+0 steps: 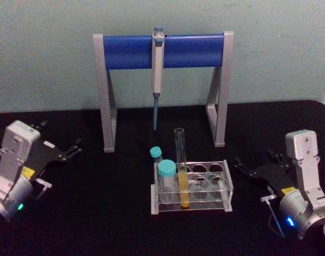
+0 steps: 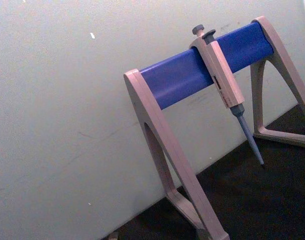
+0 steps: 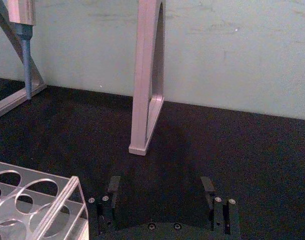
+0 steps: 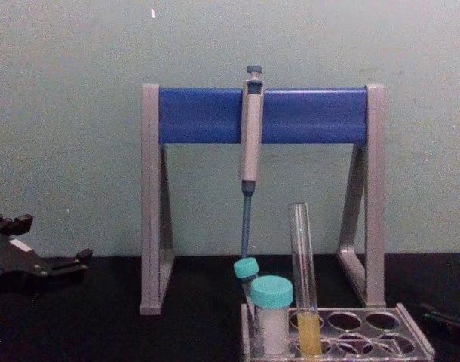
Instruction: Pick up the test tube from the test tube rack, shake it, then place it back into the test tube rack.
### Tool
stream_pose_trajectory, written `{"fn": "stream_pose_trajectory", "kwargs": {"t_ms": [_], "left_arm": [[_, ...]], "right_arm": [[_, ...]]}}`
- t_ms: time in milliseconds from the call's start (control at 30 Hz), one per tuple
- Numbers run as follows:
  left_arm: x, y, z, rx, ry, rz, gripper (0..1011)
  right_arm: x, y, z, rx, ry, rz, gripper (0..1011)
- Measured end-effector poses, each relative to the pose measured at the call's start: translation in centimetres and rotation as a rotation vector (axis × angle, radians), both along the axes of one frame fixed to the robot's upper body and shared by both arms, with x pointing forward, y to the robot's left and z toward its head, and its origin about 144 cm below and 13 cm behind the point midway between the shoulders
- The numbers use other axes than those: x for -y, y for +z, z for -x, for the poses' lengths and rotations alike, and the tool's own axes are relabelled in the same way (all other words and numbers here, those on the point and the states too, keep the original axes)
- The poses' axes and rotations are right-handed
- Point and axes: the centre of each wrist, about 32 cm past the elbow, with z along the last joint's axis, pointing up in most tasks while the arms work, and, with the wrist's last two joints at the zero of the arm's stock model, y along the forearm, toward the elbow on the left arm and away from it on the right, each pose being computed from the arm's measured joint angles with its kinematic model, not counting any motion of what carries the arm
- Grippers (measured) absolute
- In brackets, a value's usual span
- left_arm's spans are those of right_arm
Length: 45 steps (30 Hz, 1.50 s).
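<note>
table (image 1: 98, 213): black top, pale wall behind it.
stand (image 1: 162, 50): grey legs with a blue crossbar, at 12 o'clock from the rack, well behind it.
left arm: parked at 9 o'clock, well apart from the rack. left gripper (image 1: 74, 148) points toward the middle of the table; fingers look spread wide in the head view, nothing between them, touching nothing.
right arm: parked at 3 o'clock, near the rack's right end, not touching it. right gripper (image 3: 162, 192) has its fingers wide apart with bare table between them, holding nothing.
rack (image 1: 218, 184): low clear plastic with two rows of round holes, centre of the table, in front of the stand.
pipette (image 1: 157, 74): hangs upright from the crossbar, tip pointing down, just clear of the table.
test tube (image 1: 181, 170): upright in a front hole of the rack, left of its middle, open top well above the rack, yellow liquid in the lower part. no gripper on it.
capped tubes: two short white ones with teal caps at the rack's left end, big one (image 1: 166, 173) in front just beside the test tube, small one (image 1: 155, 154) behind and leaning.
</note>
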Motion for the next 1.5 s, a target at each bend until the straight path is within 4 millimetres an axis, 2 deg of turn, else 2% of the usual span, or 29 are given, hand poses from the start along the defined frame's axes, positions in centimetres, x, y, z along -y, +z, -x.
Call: {"fn": "stream_pose_trajectory", "kwargs": {"t_ms": [1500], "left_arm": [[0.0, 0.0, 0.0, 0.0, 0.0, 0.0, 1001]], "right_arm": [[0.04, -0.27, -0.1, -0.013, 0.01, -0.006, 1000]]}}
